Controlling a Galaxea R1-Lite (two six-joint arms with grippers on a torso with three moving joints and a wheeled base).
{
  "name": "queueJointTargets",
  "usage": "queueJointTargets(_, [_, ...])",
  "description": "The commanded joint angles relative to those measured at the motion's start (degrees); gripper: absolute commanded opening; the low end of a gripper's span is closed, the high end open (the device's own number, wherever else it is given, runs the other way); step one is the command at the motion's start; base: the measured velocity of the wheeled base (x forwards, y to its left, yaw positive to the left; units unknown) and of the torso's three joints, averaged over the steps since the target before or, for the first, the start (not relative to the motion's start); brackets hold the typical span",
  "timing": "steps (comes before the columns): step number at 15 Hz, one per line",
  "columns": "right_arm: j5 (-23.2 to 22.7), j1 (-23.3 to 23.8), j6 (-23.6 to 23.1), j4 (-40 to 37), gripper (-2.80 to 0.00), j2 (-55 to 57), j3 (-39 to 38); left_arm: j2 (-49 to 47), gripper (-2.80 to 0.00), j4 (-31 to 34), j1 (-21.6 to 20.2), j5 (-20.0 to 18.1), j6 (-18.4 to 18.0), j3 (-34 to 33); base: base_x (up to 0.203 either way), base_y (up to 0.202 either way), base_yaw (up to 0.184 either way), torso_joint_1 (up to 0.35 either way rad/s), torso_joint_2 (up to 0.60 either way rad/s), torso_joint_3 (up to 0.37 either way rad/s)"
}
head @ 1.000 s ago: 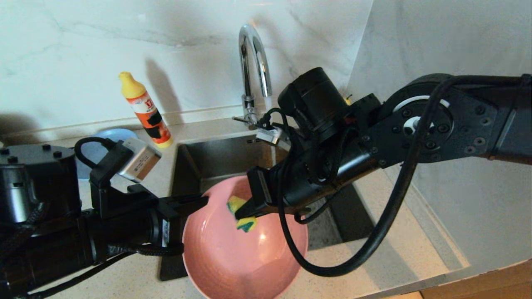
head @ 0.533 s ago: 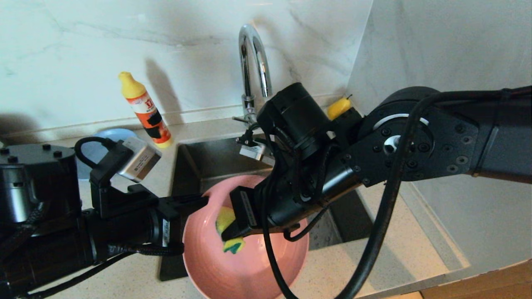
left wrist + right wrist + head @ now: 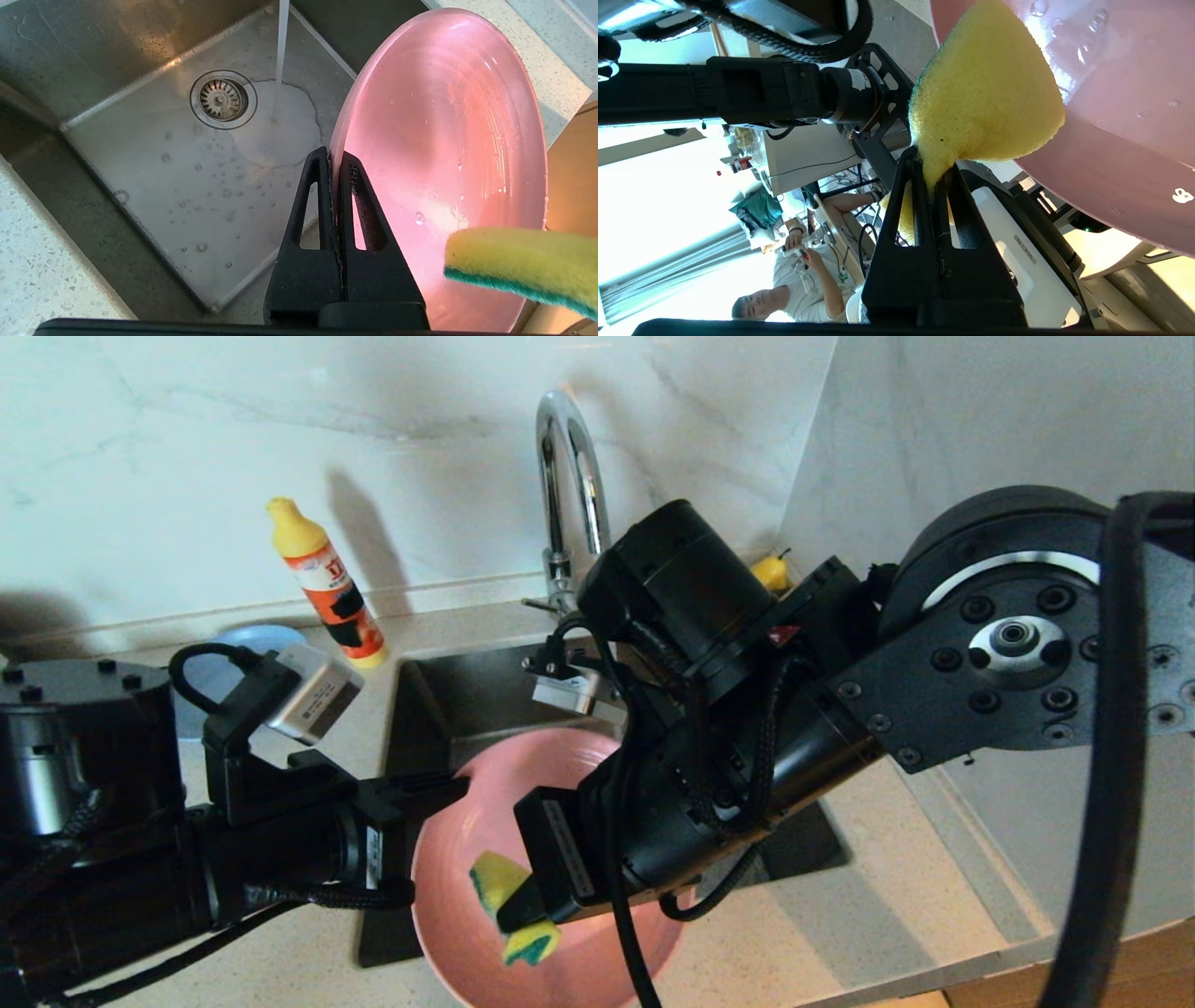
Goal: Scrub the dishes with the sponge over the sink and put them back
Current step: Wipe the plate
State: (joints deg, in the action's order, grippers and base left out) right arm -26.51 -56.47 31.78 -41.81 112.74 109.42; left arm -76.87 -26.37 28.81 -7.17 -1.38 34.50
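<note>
Over the sink (image 3: 163,154) my left gripper (image 3: 334,158) is shut on the rim of the pink plate (image 3: 444,116), holding it tilted on edge. In the head view it grips the plate (image 3: 457,924) at the upper left edge (image 3: 448,789). My right gripper (image 3: 931,161) is shut on the yellow sponge (image 3: 985,93), which it squeezes and presses against the plate's face (image 3: 1120,93). In the head view the sponge (image 3: 509,901) sits low on the plate's inner side. A light-blue plate (image 3: 247,639) lies on the counter behind the left arm.
Water runs from the curved chrome tap (image 3: 569,476) onto the sink floor beside the drain strainer (image 3: 223,99). A yellow-capped detergent bottle (image 3: 329,583) stands left of the sink. A yellow pear (image 3: 770,569) peeks out behind the right arm, near the wall corner.
My right gripper has dragged the sponge down and leftward across the pink plate, from its upper part to its lower part. The left gripper and plate have stayed still.
</note>
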Motion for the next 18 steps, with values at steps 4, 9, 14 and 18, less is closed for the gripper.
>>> queueJointTargets(4, [-0.2, -1.1, 0.03, 0.22, -2.8, 5.64, 0.53, 0.33, -2.8, -0.17, 0.02, -0.04, 0.06, -0.66, 0.0, 0.0, 0.0, 0.0, 0.0, 0.0])
queueJointTargets(9, [-0.12, -0.06, 0.12, 0.15, -2.8, 5.76, 0.54, 0.85, -2.8, -0.17, 0.02, -0.04, 0.06, -1.19, 0.0, 0.0, 0.0, 0.0, 0.0, 0.0])
queueJointTargets(14, [-0.12, 5.78, -0.02, 0.31, -2.8, 4.35, 0.61, 0.76, -2.8, -0.17, 0.02, -0.04, 0.06, -1.19, 0.0, 0.0, 0.0, 0.0, 0.0, 0.0])
queueJointTargets(18, [-0.03, 8.73, -0.05, -0.1, -2.8, 2.13, 0.3, 0.84, -2.8, -0.17, 0.02, -0.04, 0.06, -1.19, 0.0, 0.0, 0.0, 0.0, 0.0, 0.0])
